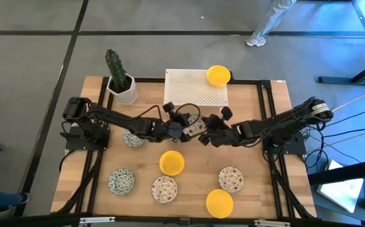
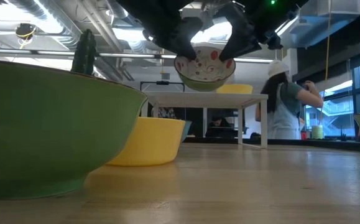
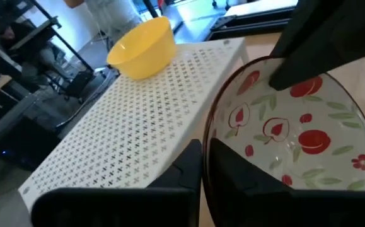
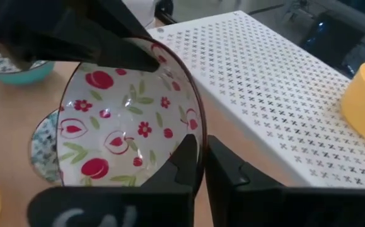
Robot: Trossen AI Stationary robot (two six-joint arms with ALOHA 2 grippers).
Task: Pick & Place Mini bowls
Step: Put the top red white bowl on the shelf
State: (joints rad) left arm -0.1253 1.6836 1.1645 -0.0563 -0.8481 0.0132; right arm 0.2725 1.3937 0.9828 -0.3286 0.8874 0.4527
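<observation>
Your left gripper (image 1: 181,129) and right gripper (image 1: 202,134) are both pinching one red-flowered bowl's (image 2: 205,67) rim above the table (image 1: 264,189).

Yellow bowls (image 1: 219,75): three
Blue-green bowls (image 1: 121,181): three
Red-patterned bowls (image 1: 231,180): three
Perforated trays (image 1: 191,91): one
Cactus pots (image 1: 123,90): one

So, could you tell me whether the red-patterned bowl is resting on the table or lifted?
Lifted. The low view shows the red-patterned bowl hanging above the table, its rim pinched by both grippers.
</observation>
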